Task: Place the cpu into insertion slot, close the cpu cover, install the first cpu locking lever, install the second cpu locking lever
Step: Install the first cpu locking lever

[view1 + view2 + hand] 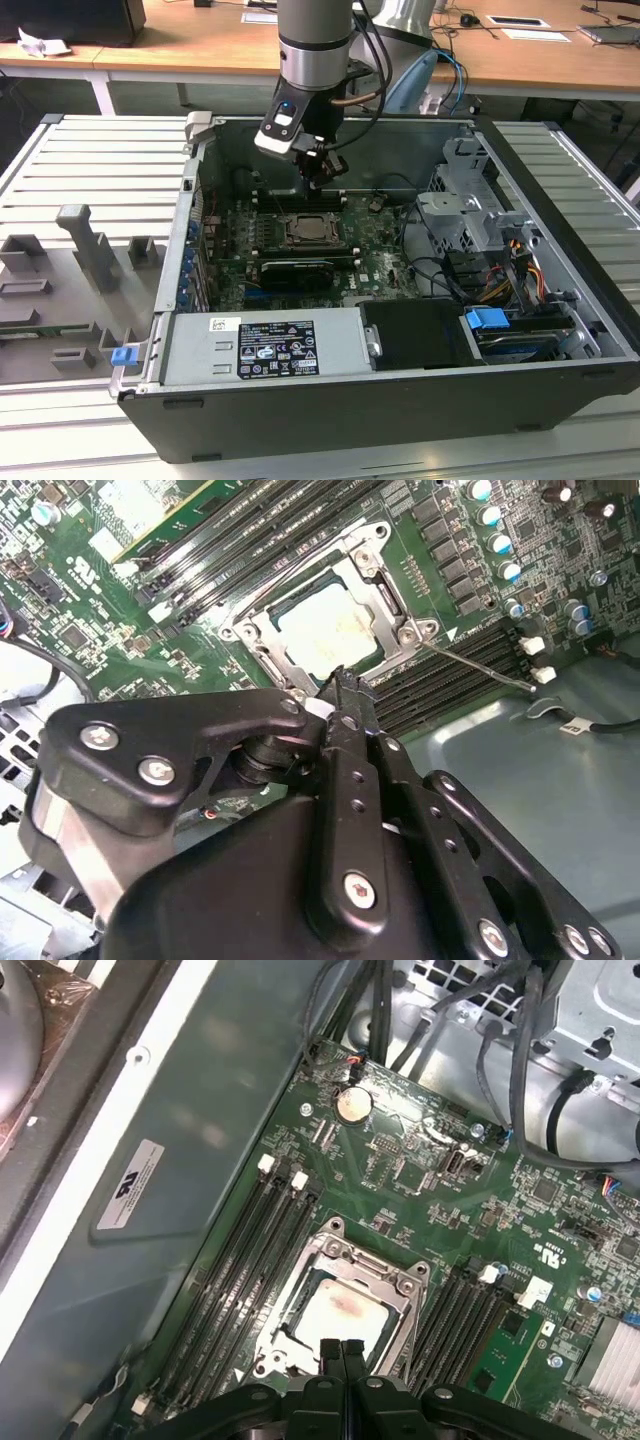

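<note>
In the exterior view, the gripper [317,182] is seen hanging low inside the open computer case [560,330], just above the far edge of the insertion slot [290,230] on the green circuit board [375,265]. A long black card [296,270] lies on the nearer side of the slot. In the second wrist view, the fingers [350,738] are seen pressed together with nothing held between them, their tips at the edge of the cpu cover [395,610]. The cpu [325,630] is seated in the slot. Its pale face shows through the cover's cut-out, and the cover is laid flat over it. A thin locking lever [485,667] is seen slanting out from the socket's corner across the memory slots [420,685]. It appears unlatched, though this cannot be told for sure. In the first wrist view, the closed fingertips [328,1352] are placed just over the cover's rim, with the cpu framed beyond. A coin battery [351,1105] is seen well apart from the slot on the board.
</note>
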Available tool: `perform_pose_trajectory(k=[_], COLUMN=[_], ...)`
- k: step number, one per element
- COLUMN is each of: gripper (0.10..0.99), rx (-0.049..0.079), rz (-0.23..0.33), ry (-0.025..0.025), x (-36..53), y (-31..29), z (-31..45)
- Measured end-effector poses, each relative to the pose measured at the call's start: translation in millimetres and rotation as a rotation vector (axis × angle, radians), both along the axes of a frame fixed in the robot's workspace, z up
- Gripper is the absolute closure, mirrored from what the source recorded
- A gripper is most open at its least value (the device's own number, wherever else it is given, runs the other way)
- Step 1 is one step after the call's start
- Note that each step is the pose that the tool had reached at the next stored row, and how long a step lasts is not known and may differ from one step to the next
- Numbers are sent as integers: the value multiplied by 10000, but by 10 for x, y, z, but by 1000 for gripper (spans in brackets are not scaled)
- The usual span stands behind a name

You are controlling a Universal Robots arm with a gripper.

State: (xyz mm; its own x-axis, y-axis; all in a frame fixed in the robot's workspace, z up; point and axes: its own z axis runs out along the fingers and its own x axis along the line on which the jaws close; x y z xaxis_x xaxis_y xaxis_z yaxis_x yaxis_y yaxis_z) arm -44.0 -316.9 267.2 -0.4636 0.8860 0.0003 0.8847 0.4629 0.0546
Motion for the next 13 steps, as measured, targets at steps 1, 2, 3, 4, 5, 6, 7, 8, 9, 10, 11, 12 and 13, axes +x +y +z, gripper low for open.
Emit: perform_pose_trajectory(k=[1, 2, 3, 4, 5, 6, 7, 8, 9, 10, 11, 12, 13], gripper=[980, 980, 980, 980, 980, 980, 980, 980, 980, 980, 980, 980, 980], rx=[0, 0, 0, 0, 0, 0, 0, 1, 1, 0, 0, 1, 0], rz=[40, 78, 130, 165, 208, 246, 299, 337, 413, 464, 505, 571, 727], ry=[0, 0, 0, 0, 0, 0, 0, 0, 0, 0, 0, 0, 0], x=[0, 0, 0, 0, 0, 0, 0, 0, 0, 0, 0, 0, 0], y=[0, 0, 0, 0, 0, 0, -1, -1, -1, -1, -1, -1, -1], z=[0, 0, 0, 0, 0, 0, 0, 0, 0, 0, 0, 0, 0])
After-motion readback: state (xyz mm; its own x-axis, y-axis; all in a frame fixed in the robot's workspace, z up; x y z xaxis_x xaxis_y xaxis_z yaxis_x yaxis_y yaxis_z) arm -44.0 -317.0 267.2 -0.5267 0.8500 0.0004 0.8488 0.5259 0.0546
